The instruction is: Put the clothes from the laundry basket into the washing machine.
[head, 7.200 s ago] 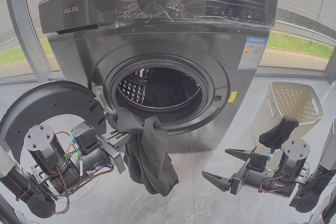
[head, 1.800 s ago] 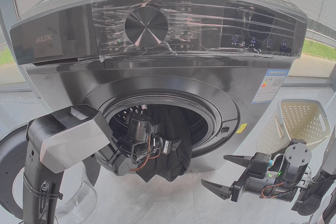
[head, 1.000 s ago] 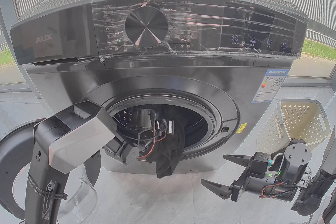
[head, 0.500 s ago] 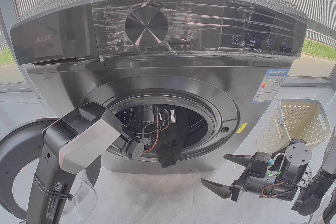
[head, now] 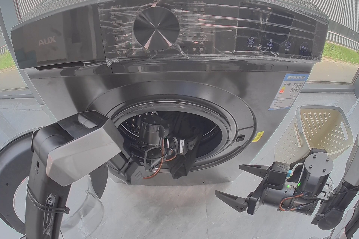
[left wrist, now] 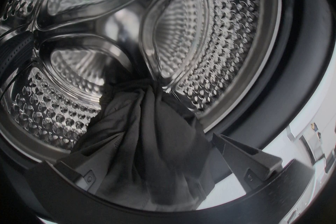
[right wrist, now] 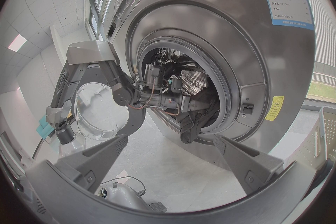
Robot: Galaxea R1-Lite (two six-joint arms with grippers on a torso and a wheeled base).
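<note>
The washing machine (head: 172, 75) stands with its round opening uncovered. My left gripper (head: 192, 144) is inside the opening, open, with its fingers (left wrist: 245, 161) spread wide. A dark garment (left wrist: 154, 144) lies between them without being clamped. It runs from the drum floor over the door lip, and a short end (head: 179, 170) hangs outside. My right gripper (head: 228, 180) hovers open and empty above the floor, right of the opening. The cream laundry basket (head: 325, 111) leans at the far right, behind my right wrist.
The washer door (head: 11, 161) is swung open to the left, its glass bowl (head: 82, 210) low by my left arm. Grey tiled floor (head: 179, 210) spreads in front of the machine. The perforated steel drum (left wrist: 217, 42) surrounds my left gripper.
Since 7.2 s ago the head camera has come closer. My left arm carried the garment into the opening, so less hangs outside. In the last half second its wrist dropped slightly. The right arm kept still.
</note>
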